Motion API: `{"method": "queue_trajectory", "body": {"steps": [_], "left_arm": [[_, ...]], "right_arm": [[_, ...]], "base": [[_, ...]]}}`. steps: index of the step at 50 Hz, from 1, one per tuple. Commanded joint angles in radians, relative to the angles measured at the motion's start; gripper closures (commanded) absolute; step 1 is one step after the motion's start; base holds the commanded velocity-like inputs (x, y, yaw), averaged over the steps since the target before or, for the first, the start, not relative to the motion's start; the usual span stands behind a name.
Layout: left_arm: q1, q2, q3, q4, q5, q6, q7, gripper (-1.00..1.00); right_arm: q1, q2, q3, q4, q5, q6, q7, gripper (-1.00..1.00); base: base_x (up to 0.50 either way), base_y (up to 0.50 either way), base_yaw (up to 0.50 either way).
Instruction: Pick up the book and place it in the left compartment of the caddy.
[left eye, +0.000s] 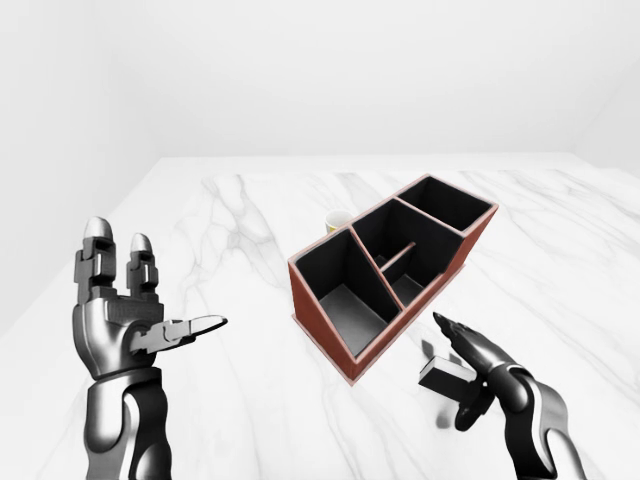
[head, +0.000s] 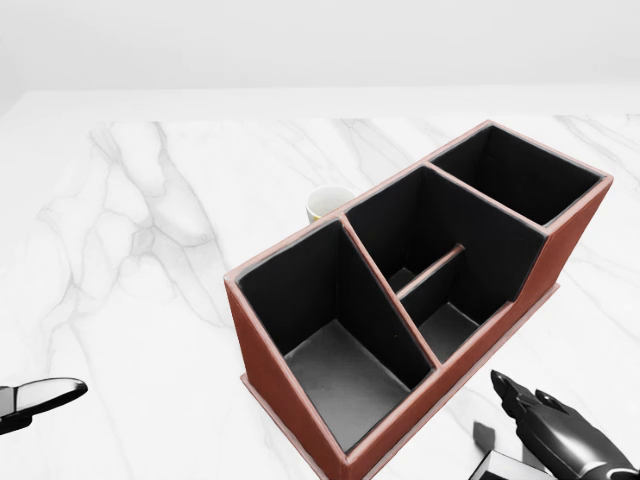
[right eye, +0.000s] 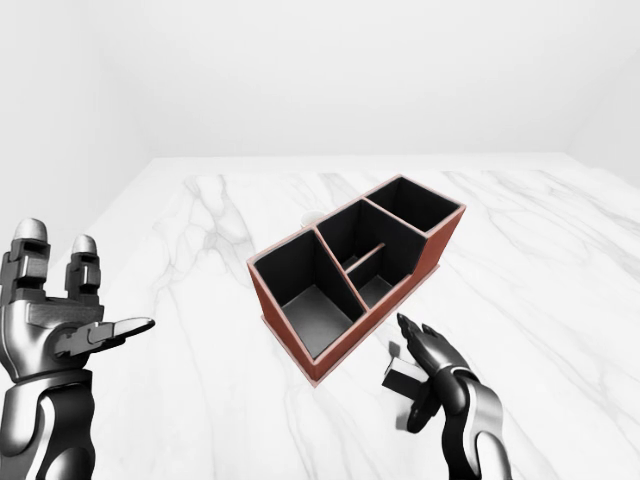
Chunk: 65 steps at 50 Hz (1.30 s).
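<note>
Right hand (left eye: 470, 365) low over the book (left eye: 442, 372), fingers spread, not closed round it; the book lies flat on the marble tabletop (left eye: 230, 230) just beside the caddy (left eye: 390, 265), toward the bottom right of the left-eye view. Left hand (left eye: 125, 310) raised at left, open, holding nothing. Cup (head: 328, 203) sits just behind the caddy.

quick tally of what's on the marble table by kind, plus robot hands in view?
Caddy: 1
Cup, partly hidden behind the caddy: 1
Dark book under the right robot hand: 1
Robot hands, left and right: 2
Total: 5
</note>
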Motion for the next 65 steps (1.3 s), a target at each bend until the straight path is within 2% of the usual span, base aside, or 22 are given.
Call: {"method": "queue_trajectory", "body": {"steps": [1, 12, 13, 14, 15, 38, 49, 65], "left_arm": [[-0.002, 0.001, 0.001, -0.003, -0.001, 0.0, 0.002, -1.0], [0.0, -0.001, -0.005, 0.002, 0.004, 0.0, 0.0, -1.0], [0.0, -0.002, -0.007, 0.005, 0.006, 0.0, 0.0, -1.0], [0.0, -0.003, -0.009, 0.008, 0.009, 0.0, -0.001, -1.0], [0.0, -0.003, -0.009, 0.008, 0.009, 0.0, -0.001, -1.0], [0.002, -0.003, -0.005, 0.0, 0.006, 0.0, 0.001, -1.0], [0.0, -0.001, -0.005, 0.002, 0.006, 0.0, 0.001, -1.0], [-0.006, 0.001, -0.006, 0.009, 0.004, 0.0, 0.005, -1.0]], "right_arm": [[0.006, 0.0, 0.007, 0.019, 0.011, 0.0, 0.0, -1.0], [0.011, -0.005, 0.014, 0.069, 0.045, 0.0, 0.0, -1.0], [0.014, -0.005, 0.015, 0.071, 0.045, 0.0, 0.0, -0.73], [0.017, -0.003, 0.018, 0.065, 0.043, 0.0, 0.0, 0.84], [0.017, -0.002, 0.019, 0.065, 0.044, 0.0, 0.0, 1.0], [0.038, 0.007, 0.045, 0.023, 0.016, 0.0, 0.0, 1.0], [0.047, 0.031, 0.046, -0.206, -0.137, 0.0, 0.0, 1.0], [-0.048, 0.083, 0.012, -0.416, -0.356, 0.0, 0.0, 1.0]], "base": [[0.0, 0.0, 0.0], [0.0, 0.0, 0.0], [0.0, 0.0, 0.0], [0.0, 0.0, 0.0], [0.0, 0.0, 0.0], [0.0, 0.0, 0.0], [0.0, 0.0, 0.0], [0.0, 0.0, 0.0]]}}
